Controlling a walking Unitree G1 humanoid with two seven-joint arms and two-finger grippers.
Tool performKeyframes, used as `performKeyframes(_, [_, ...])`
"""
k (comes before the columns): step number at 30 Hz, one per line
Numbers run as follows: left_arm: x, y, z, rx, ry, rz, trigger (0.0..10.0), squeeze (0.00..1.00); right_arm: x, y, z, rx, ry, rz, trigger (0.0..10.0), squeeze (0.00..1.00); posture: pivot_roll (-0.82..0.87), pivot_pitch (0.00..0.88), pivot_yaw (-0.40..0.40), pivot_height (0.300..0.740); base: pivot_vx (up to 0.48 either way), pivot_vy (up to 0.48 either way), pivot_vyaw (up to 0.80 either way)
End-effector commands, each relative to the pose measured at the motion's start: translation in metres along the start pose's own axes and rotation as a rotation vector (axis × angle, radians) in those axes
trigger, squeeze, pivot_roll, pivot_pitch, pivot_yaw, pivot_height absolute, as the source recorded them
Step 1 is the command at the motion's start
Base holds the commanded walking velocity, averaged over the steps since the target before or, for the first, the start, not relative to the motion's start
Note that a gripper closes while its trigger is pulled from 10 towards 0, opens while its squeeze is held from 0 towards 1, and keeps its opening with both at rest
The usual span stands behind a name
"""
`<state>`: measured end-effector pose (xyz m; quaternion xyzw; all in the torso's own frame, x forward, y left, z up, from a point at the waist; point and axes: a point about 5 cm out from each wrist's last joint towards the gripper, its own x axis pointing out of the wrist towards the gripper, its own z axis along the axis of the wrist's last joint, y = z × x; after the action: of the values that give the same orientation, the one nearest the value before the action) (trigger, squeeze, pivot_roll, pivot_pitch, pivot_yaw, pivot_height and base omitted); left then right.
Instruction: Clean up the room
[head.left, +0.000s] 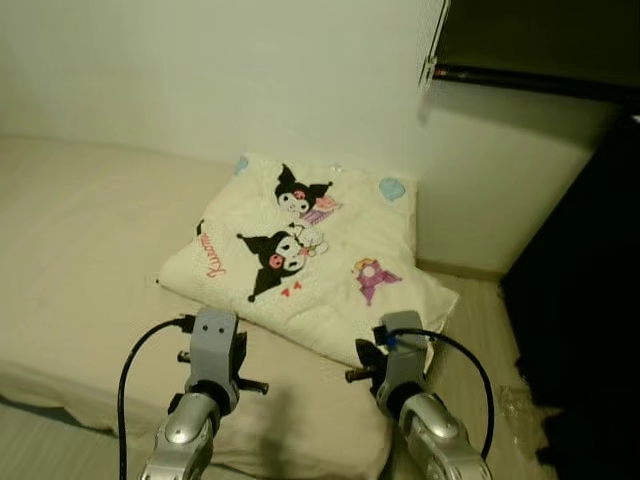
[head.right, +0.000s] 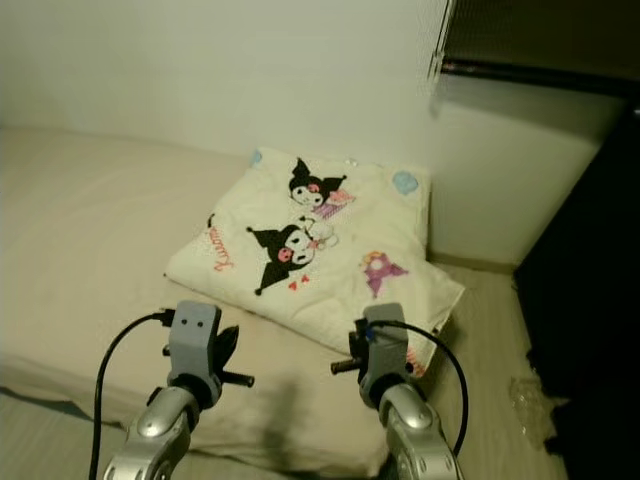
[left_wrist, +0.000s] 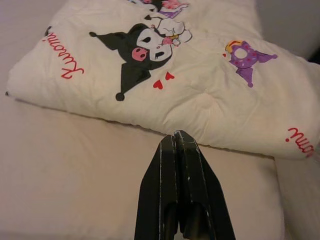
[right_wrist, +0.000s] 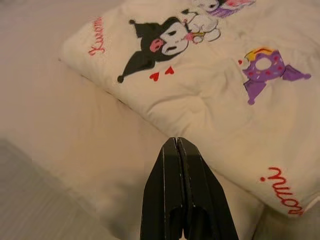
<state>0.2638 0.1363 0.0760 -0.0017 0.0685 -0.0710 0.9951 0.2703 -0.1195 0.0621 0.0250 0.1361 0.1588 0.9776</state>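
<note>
The two eye views look forward and down from the robot's head, high over the near edge of the bed. Both take in the folded quilt at the bed's far corner, the wall behind, and both forearms at the bottom edge. The right eye sits slightly aside, so the quilt falls a little differently in its frame.

Each wrist view looks along its own pincer, low and close over the bed. The left pincer points at the quilt's near edge; the right pincer does too. Both wrist views share the quilt's black cartoon figure and purple print.
</note>
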Motion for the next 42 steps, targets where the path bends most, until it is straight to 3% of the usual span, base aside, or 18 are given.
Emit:
performKeyframes(1, [-0.004, 0.001, -0.007, 0.011, 0.03, 0.004, 10.0, 0.0, -0.002, 0.0, -0.005, -0.015, 0.028, 0.007, 10.0, 0.0, -0.08, 0.12, 0.004, 0.74, 0.0, -0.48, 0.8])
performKeyframes(20, [-0.004, 0.004, -0.008, 0.014, 0.032, 0.036, 10.0, 0.0, -0.003, 0.006, -0.004, -0.054, 0.032, 0.062, 10.0, 0.0, -0.08, 0.125, 0.0, 0.74, 0.0, -0.48, 0.8])
performKeyframes(24, [-0.003, 0.011, -0.007, -0.029, 0.045, 0.093, 10.0, 0.0, -0.002, 0.01, -0.002, -0.041, 0.019, 0.093, 10.0, 0.0, -0.08, 0.126, -0.001, 0.74, 0.0, 0.24, 0.37])
performKeyframes(31, [-0.003, 0.012, -0.005, -0.009, 0.027, 0.082, 10.0, 0.0, -0.003, 0.017, -0.004, -0.035, 0.029, 0.134, 10.0, 0.0, -0.08, 0.126, 0.003, 0.74, 0.0, 0.469, 0.0])
performKeyframes(42, [-0.006, 0.009, -0.005, 0.007, 0.019, 0.064, 10.0, 0.0, -0.004, 0.018, -0.007, -0.062, 0.04, 0.147, 10.0, 0.0, -0.08, 0.126, 0.007, 0.74, 0.0, 0.0, 0.0])
